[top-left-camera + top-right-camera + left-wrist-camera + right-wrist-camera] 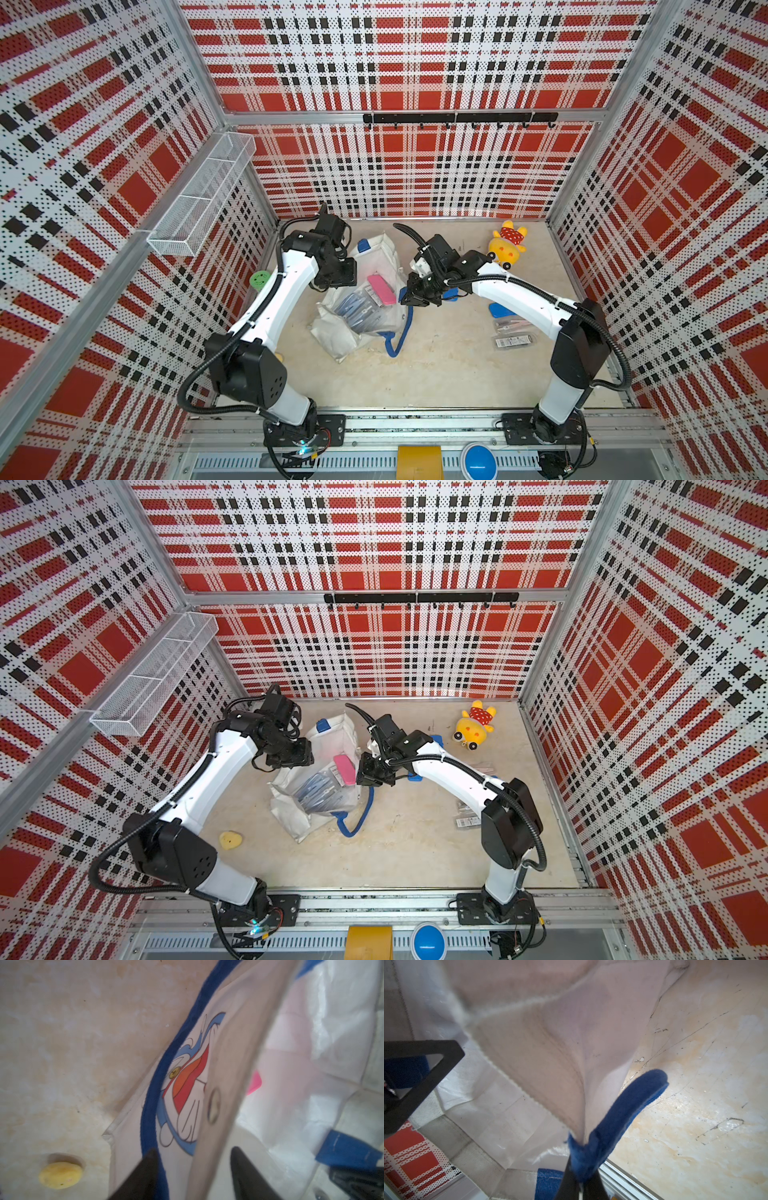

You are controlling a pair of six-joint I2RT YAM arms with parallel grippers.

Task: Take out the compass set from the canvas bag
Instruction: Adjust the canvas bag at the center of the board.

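Container: the large off-white canvas bag [334, 336] with royal-blue loop handles was slumped at mid-table between the two arms, its mouth spread open upward.
Contents: a pink oblong case [381, 289] and a clear flat pack [356, 311] of grey-blue instruments were seen inside the mouth. Whether this pack was the compass set could not be confirmed.
Obstruction: the pink case was laid across the far end of the clear flat pack. The left arm's wrist overhung the bag's left rim.
Left gripper [196, 1169]: its fingers were set apart, one on each side of the bag's hemmed rim. Contact with the cloth could not be told.
Right gripper [579, 1186]: its fingers were brought together and clamped on the bag's right rim where a blue handle was attached.
Loose handle [397, 338]: this blue loop was laid on the table at the bag's near end.
Surroundings: a yellow plush toy [508, 245] with a red spotted cap was at the far right. Clear labelled packets [513, 334] were laid near the right arm, well apart from the bag. A green round disc [260, 279] and a yellow lump [230, 840] were on the left side.
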